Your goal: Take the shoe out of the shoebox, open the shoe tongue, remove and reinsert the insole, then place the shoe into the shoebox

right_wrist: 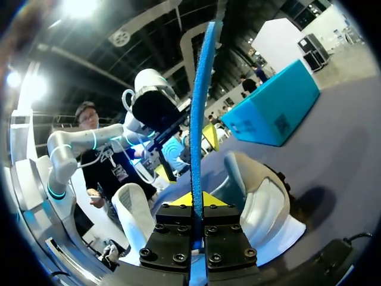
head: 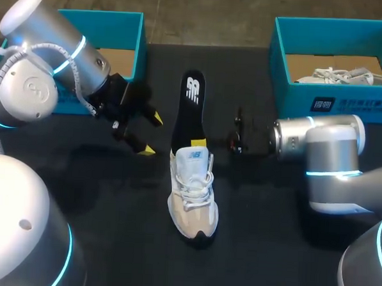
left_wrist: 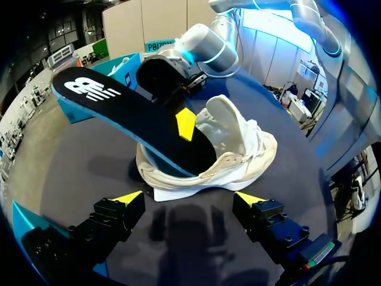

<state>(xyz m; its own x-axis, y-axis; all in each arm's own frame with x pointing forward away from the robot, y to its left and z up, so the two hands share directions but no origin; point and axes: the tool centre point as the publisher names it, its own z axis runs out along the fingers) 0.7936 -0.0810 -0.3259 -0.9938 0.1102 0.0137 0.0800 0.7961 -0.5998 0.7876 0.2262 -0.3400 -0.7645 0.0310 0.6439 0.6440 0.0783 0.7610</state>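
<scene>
A beige and white shoe [head: 192, 197] stands on the black table, toe toward me. A black insole [head: 189, 108] with a blue underside slants out of its opening toward the far side. My right gripper [head: 199, 142] is shut on the insole where it enters the shoe. In the right wrist view the insole [right_wrist: 199, 101] stands edge-on between the right gripper's [right_wrist: 196, 199] fingers, with the shoe [right_wrist: 262, 202] just under and beside them. My left gripper [head: 149, 134] hangs open to the left of the shoe. From its wrist the left gripper [left_wrist: 189, 199] faces the shoe [left_wrist: 238, 146] and insole [left_wrist: 119, 107], touching neither.
A teal shoebox [head: 130, 24] stands at the back left behind my left arm. A second teal shoebox [head: 328, 99] at the back right holds another light shoe [head: 345, 76]. My right arm's grey wrist [head: 319, 146] lies right of the shoe.
</scene>
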